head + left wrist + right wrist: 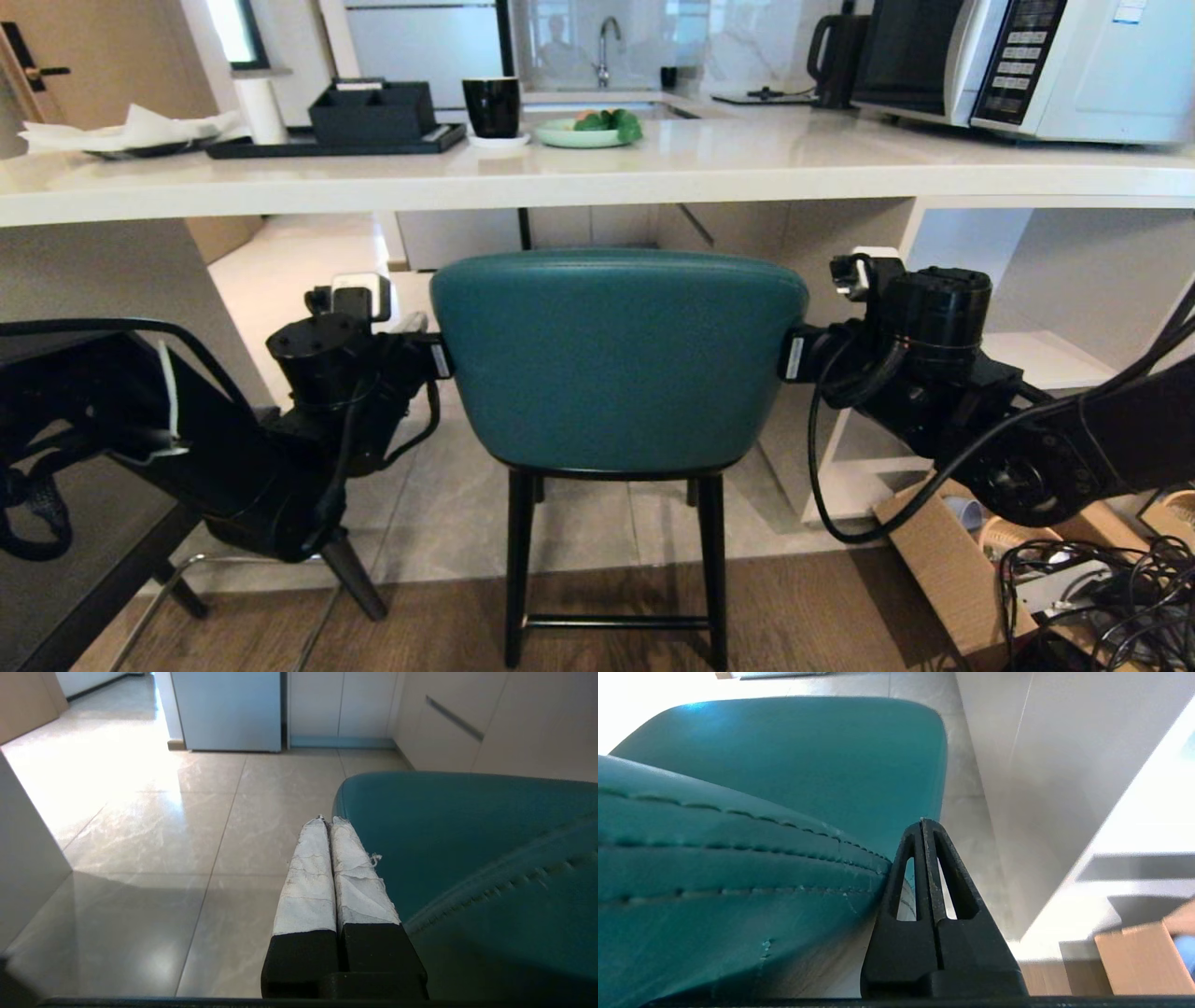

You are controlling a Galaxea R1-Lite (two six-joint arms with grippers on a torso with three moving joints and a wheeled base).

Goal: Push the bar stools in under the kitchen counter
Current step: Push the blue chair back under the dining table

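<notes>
The teal stool (616, 359) stands centred in front of the white bench (597, 173), backrest toward the camera; in the head view its top edge sits just below the bench's front edge. Its black legs (518, 569) rest where the wood floor meets the tiles.

The left tool (329, 820) is fully closed, its 2 white-wrapped fingers (308, 877) pressed together and lying alongside the left edge of the backrest. The right tool (923, 821) is likewise fully closed and empty, lying against the right edge of the backrest. Neither tool grips the stool.

On the bench stand a black tray (327, 143), a black cup (492, 105), a green plate (583, 133) and a microwave (1027, 65).
</notes>
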